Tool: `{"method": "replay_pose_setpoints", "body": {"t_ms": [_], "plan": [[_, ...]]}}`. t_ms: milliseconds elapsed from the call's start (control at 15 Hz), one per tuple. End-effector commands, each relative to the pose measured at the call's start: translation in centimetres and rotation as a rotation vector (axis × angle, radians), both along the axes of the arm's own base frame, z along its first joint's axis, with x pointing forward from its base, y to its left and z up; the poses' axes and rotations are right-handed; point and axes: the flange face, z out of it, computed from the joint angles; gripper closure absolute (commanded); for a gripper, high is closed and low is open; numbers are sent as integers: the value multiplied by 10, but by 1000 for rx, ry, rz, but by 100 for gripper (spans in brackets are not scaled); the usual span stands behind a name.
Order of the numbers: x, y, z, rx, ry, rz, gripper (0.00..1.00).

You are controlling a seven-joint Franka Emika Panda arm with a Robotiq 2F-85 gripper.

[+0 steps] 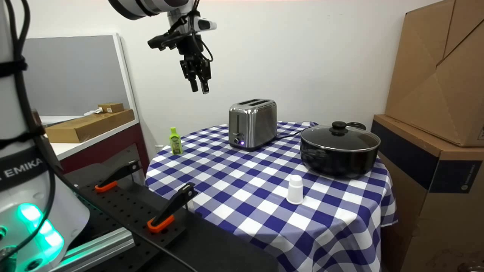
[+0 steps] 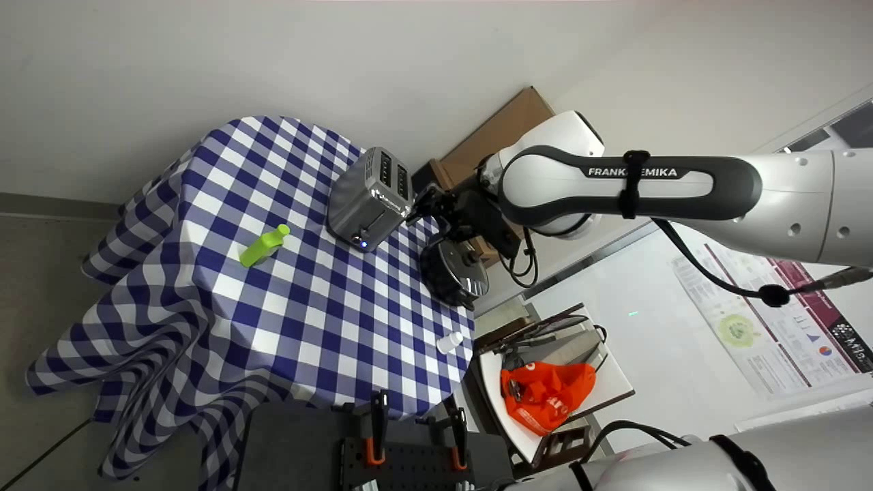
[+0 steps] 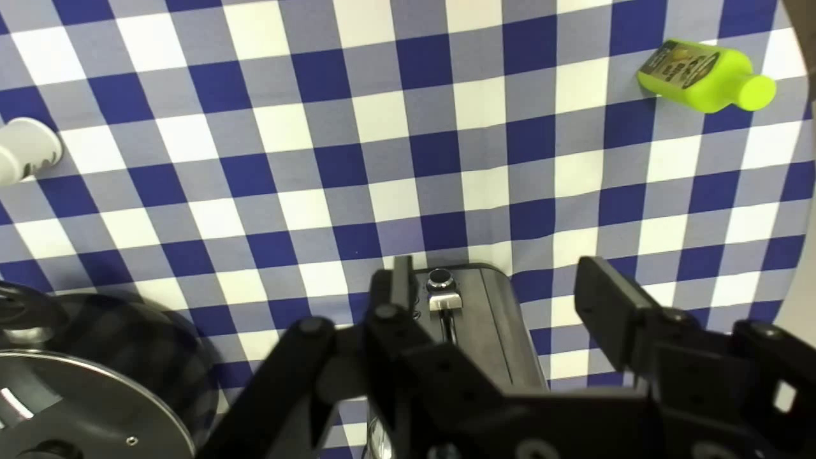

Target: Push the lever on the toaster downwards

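Observation:
The silver toaster [image 1: 261,126] stands upright on the checked tablecloth; it also shows in an exterior view [image 2: 361,198] and in the wrist view [image 3: 484,319]. Its lever [image 3: 444,301] sits at the lower end of its slot, just above a round knob [image 3: 440,278] with a lit ring. The lever also shows small in an exterior view [image 1: 238,135]. My gripper [image 1: 199,88] is in the air, higher than the toaster and apart from it. In the wrist view the gripper [image 3: 494,271] has its fingers wide apart with nothing between them; they hide part of the toaster.
A black lidded pot [image 1: 340,155] stands beside the toaster, with a cord near it. A green bottle [image 1: 176,141] and a white shaker [image 1: 295,190] stand on the checked tablecloth [image 1: 242,194]. Cardboard boxes [image 1: 435,75] are stacked beyond the pot. A wall [image 1: 302,56] is behind the table.

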Motion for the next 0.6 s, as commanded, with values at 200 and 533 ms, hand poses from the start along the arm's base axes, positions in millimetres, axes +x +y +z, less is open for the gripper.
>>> {"method": "replay_pose_setpoints", "body": {"t_ms": [200, 533], "plan": [[-32, -61, 36, 28, 1, -5, 0], [-28, -79, 40, -6, 27, -39, 0]]}}
